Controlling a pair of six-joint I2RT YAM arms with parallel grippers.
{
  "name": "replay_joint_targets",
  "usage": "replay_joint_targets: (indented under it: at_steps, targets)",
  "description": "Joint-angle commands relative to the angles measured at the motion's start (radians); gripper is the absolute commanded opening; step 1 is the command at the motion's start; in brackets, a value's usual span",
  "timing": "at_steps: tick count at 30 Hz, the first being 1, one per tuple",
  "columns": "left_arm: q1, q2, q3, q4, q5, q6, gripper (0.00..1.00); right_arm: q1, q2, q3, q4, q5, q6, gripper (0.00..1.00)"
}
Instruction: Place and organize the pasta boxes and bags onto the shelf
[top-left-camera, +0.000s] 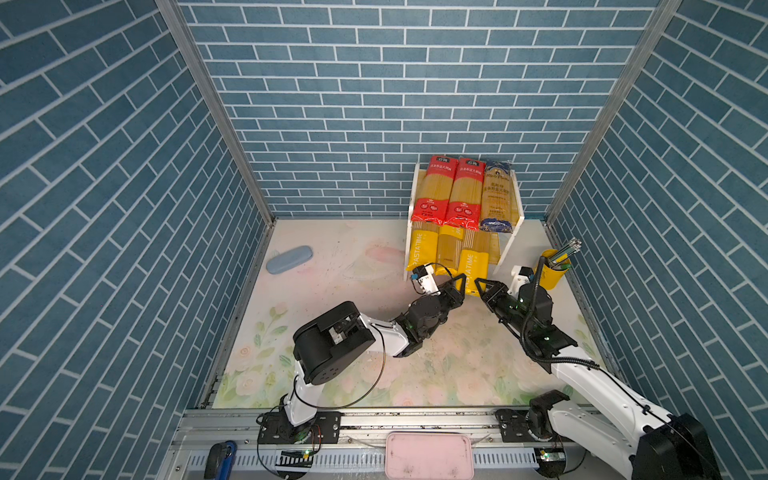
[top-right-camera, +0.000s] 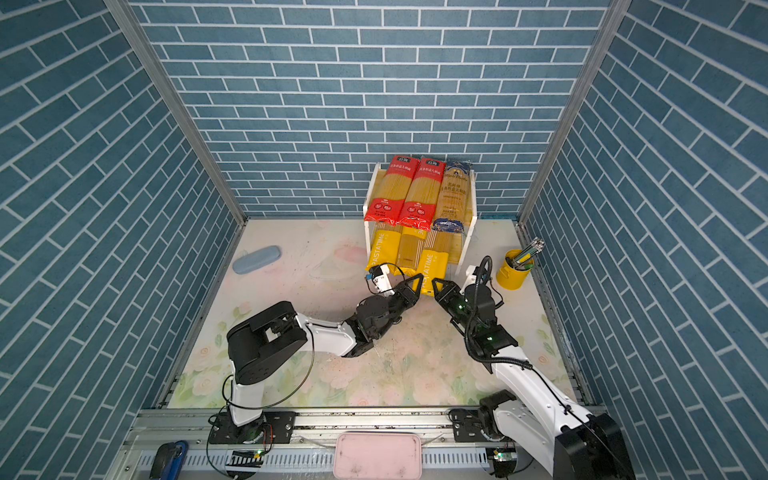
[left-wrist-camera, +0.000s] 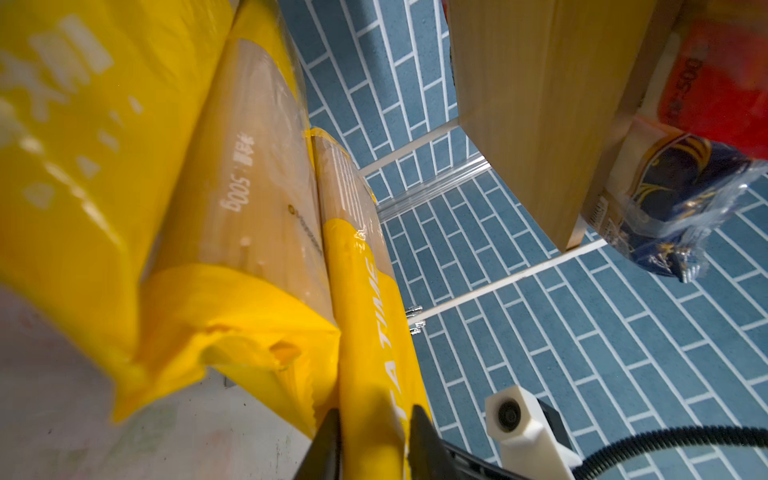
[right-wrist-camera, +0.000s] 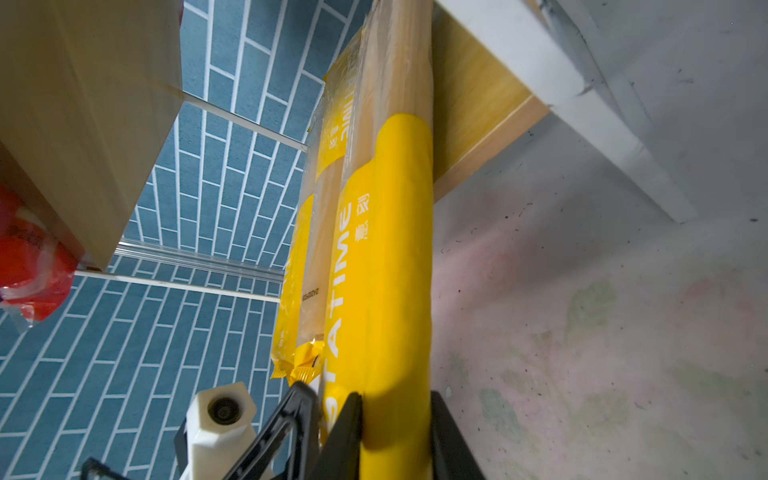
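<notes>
On the shelf (top-left-camera: 510, 237), two red packets (top-left-camera: 432, 191) and a dark blue-ended packet (top-left-camera: 496, 195) lie side by side on the upper board. The lower board holds a yellow PASTATIME packet (top-left-camera: 419, 253) and a striped tan one (top-left-camera: 451, 245). A second yellow PASTATIME packet (top-left-camera: 473, 266) (top-right-camera: 432, 266) sticks out past the lower board's front edge. Both grippers hold its near end. My left gripper (top-left-camera: 462, 279) (left-wrist-camera: 376, 415) pinches it from the left. My right gripper (top-left-camera: 478, 284) (right-wrist-camera: 395, 399) clamps it from the right, with both fingers pressed against the yellow wrap.
A grey-blue oblong case (top-left-camera: 289, 259) lies at the far left of the floral mat. A yellow cup of pens (top-left-camera: 555, 270) stands just right of the shelf, close behind my right arm. A pink tray (top-left-camera: 428, 455) sits on the front rail. Brick walls enclose three sides.
</notes>
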Motion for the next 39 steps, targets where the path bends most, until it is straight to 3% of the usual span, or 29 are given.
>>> replay_joint_targets:
  at_steps: [1, 6, 11, 14, 17, 21, 26, 34, 39]
  targets:
    - [0.0, -0.045, -0.011, 0.011, 0.021, 0.048, 0.39, -0.024, 0.019, 0.113, -0.015, -0.009, -0.121, 0.11]
    - [0.002, -0.077, -0.044, -0.019, 0.032, 0.067, 0.47, -0.1, 0.059, 0.168, -0.034, -0.075, -0.17, 0.04]
    - [0.002, -0.098, -0.072, -0.04, 0.037, 0.089, 0.48, -0.161, 0.147, 0.219, -0.028, -0.189, -0.216, 0.01]
    - [0.002, -0.112, -0.098, -0.041, 0.04, 0.105, 0.48, -0.163, 0.175, 0.212, -0.018, -0.194, -0.226, 0.01]
    - [0.002, -0.127, -0.121, -0.059, 0.044, 0.12, 0.48, -0.164, 0.18, 0.192, 0.002, -0.168, -0.225, 0.07]
    - [0.001, -0.132, -0.144, -0.047, 0.05, 0.12, 0.48, -0.164, 0.196, 0.189, 0.0, -0.164, -0.209, 0.27]
    - [0.001, -0.146, -0.165, -0.046, 0.049, 0.131, 0.48, -0.163, 0.143, 0.157, -0.034, -0.142, -0.169, 0.43]
    - [0.0, -0.171, -0.179, -0.078, 0.058, 0.173, 0.48, -0.137, 0.059, 0.069, -0.002, -0.145, -0.055, 0.47]
    - [-0.003, -0.19, -0.2, -0.089, 0.046, 0.197, 0.48, -0.072, 0.009, 0.024, -0.022, -0.05, -0.028, 0.49]
